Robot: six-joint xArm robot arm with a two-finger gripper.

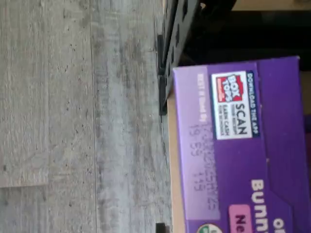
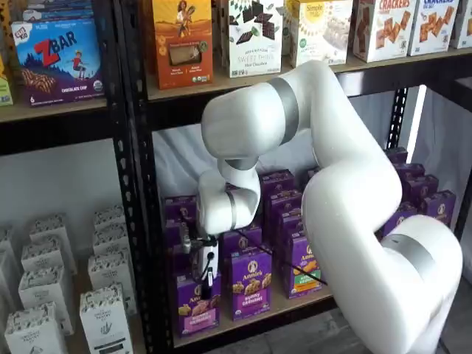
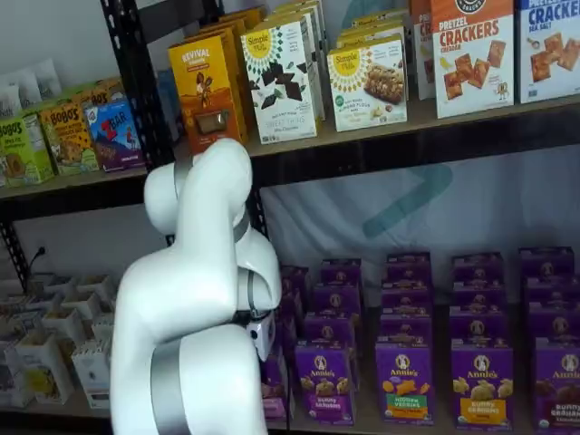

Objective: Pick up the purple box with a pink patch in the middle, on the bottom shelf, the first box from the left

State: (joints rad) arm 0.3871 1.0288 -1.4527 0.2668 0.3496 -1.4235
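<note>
Floor (image 1: 73, 121): grey wood-look planks are seen in the wrist view beyond the front edge of the shelf.

Upright (image 2: 131, 184): a black perforated post is seen at the left end of the shelf, just beside the target.

End effector (image 2: 204, 274): black fingers are seen hanging in front of the target's upper face in a shelf view. Whether they are apart or closed cannot be told; no gap is plainly shown, and no grip on the box is made out.

Purple box (image 2: 196, 304): it is stood upright at the front left corner of the shelf (image 2: 258, 316), its pink band across the lower front. In the wrist view its top panel (image 1: 238, 145) fills the right part of the frame, with a Box Tops patch and a printed date. In the other shelf view it is mostly hidden by the arm.

Handling: thin cardboard is judged light and fairly stiff at the corners, yet easily dented across the wide faces. The printed surface is judged slightly slick.

Hold: the two narrow side walls near the top are judged the best place to be gripped, with modest squeeze. The neighbouring purple box (image 2: 248, 284) stands just beside it, so little room is left on that side.

Arm (image 2: 324, 184): the white links are seen reaching across the front of the shelf.
</note>
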